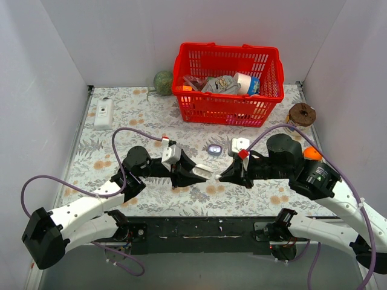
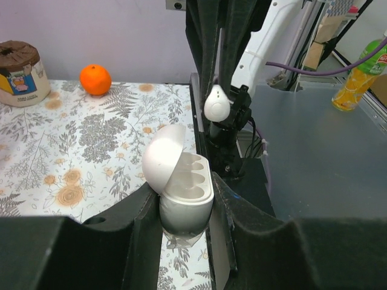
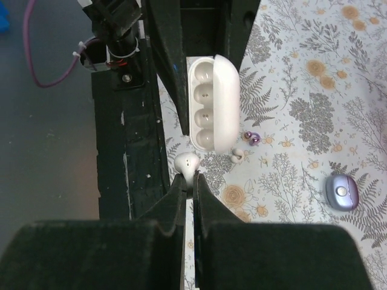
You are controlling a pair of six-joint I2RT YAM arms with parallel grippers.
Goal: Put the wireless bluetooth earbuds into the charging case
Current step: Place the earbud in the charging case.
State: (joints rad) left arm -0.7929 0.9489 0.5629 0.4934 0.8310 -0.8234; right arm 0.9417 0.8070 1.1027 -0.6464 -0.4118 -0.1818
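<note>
Watching from beside the rig, I see the left claw (image 2: 184, 204) clamped on an open white earbud case (image 2: 181, 175), its lid tipped back and its hollows facing the right claw (image 3: 193, 184). That claw pinches a white earbud (image 3: 187, 163) at its very tips, just short of the white case and not touching it.

The lavender charging case (image 3: 341, 192) lies shut on the floral surface (image 3: 302, 90), near the white case on its far side. One purple earbud (image 3: 253, 138) lies just beside the white case, next to a loose white earbud (image 3: 237, 156). I can find no second purple one.

The main risk, as I judge it, is that the arms fill the wrong case. The pinch is also thin. The white case hangs about over the surface's near edge, so a tilted approach could catch its rim and flick the glossy bud off.
</note>
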